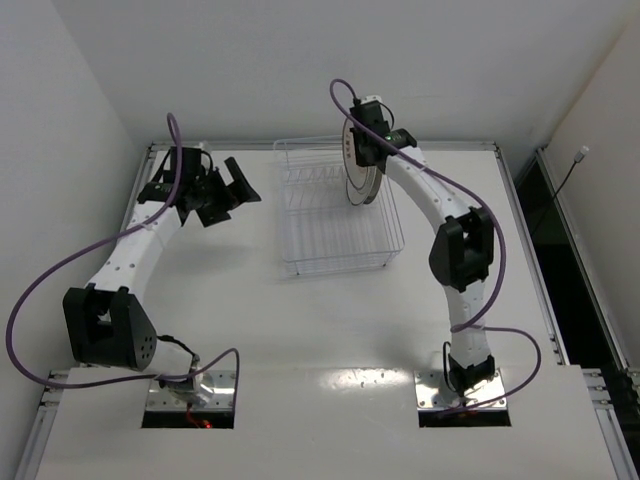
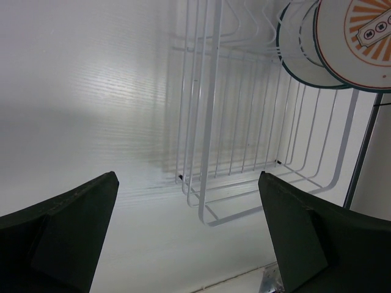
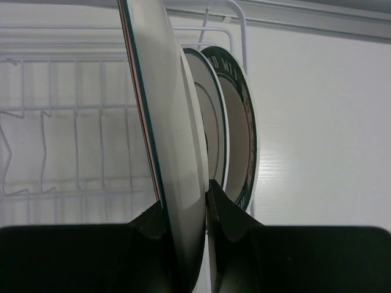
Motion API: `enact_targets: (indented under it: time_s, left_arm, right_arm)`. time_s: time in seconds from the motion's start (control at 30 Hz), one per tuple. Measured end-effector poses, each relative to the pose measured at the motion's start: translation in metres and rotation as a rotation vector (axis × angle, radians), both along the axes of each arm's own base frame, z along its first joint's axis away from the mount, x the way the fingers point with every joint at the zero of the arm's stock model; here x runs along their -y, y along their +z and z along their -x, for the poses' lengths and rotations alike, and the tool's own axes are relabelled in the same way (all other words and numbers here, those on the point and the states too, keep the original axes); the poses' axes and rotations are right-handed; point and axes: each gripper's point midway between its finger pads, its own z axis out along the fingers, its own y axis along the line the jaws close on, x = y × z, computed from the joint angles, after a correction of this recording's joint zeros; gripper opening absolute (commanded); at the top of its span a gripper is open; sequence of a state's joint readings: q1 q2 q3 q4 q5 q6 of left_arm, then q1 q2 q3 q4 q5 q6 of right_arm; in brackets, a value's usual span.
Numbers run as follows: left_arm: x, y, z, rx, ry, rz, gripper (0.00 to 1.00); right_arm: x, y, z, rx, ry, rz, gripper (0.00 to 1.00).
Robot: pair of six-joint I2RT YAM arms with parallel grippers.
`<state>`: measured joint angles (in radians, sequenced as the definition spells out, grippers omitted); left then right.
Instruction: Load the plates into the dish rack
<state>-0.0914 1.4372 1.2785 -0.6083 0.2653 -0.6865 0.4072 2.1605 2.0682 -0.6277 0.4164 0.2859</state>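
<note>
**White counter, last plate at the rack**

Hard, smooth, slippy, easy to break. Best pinched at the rim and kept on edge. Right jaws squeezed tight on the orange plate, upright in the rack, just beside two other plates. Left jaws wide apart, holding nothing, left of the rack.

Left arm free, right arm gripping.
Left gripper hangs, jaws spread wide; right gripper, arm stretched forward, pinches a plate by its edge.

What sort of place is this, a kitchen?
Probably a robot test bench, not a kitchen: left arm and right arm bolted to a white table, plain white walls, one dish rack holding plates.
</note>
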Motion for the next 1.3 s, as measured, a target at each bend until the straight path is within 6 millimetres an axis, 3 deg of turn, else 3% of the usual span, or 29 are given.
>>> enact_targets:
  time_s: [0.2,0.4,0.53,0.7,0.77,0.87,0.9,1.03,1.13,1.2,1.3]
  left_arm:
    - [-0.007,-0.002,0.001,-0.007,0.001,-0.011,0.99]
    - [-0.006,-0.002,0.002,-0.008,-0.008,-0.005,0.99]
    - [-0.005,-0.002,0.004,-0.012,-0.015,0.000,1.00]
    - [-0.004,-0.002,0.004,-0.013,-0.017,0.003,1.00]
    - [-0.004,-0.002,0.004,-0.012,-0.018,0.003,1.00]
    - [-0.004,-0.002,0.004,-0.013,-0.016,0.002,1.00]
    - [-0.005,-0.002,0.003,-0.012,-0.013,-0.001,1.00]
    - [-0.011,-0.003,0.000,-0.004,0.006,-0.028,1.00]
    - [-0.018,-0.007,-0.003,-0.005,0.019,-0.047,1.00]
    - [-0.024,-0.011,-0.007,-0.007,0.032,-0.058,1.00]
    - [-0.033,-0.014,-0.013,0.001,0.052,-0.078,1.00]
  right_arm:
    - [-0.010,-0.013,0.000,-0.018,0.020,0.020,0.00]
    - [-0.026,-0.038,0.005,-0.058,0.037,0.053,0.04]
    - [-0.029,-0.045,0.012,-0.087,0.034,0.053,0.43]
    - [-0.031,-0.044,0.024,-0.136,0.037,0.039,0.69]
    - [-0.030,-0.037,0.029,-0.145,0.039,0.025,0.83]
    - [-0.027,-0.010,0.041,-0.144,0.046,-0.001,1.00]
    - [-0.024,0.004,0.046,-0.136,0.049,-0.013,1.00]
    - [-0.002,0.079,0.081,-0.077,0.110,-0.162,1.00]
    - [0.026,0.109,0.124,-0.067,0.152,-0.270,1.00]
    - [0.042,0.109,0.153,-0.084,0.164,-0.320,1.00]
    - [0.054,0.078,0.203,-0.169,0.181,-0.370,1.00]
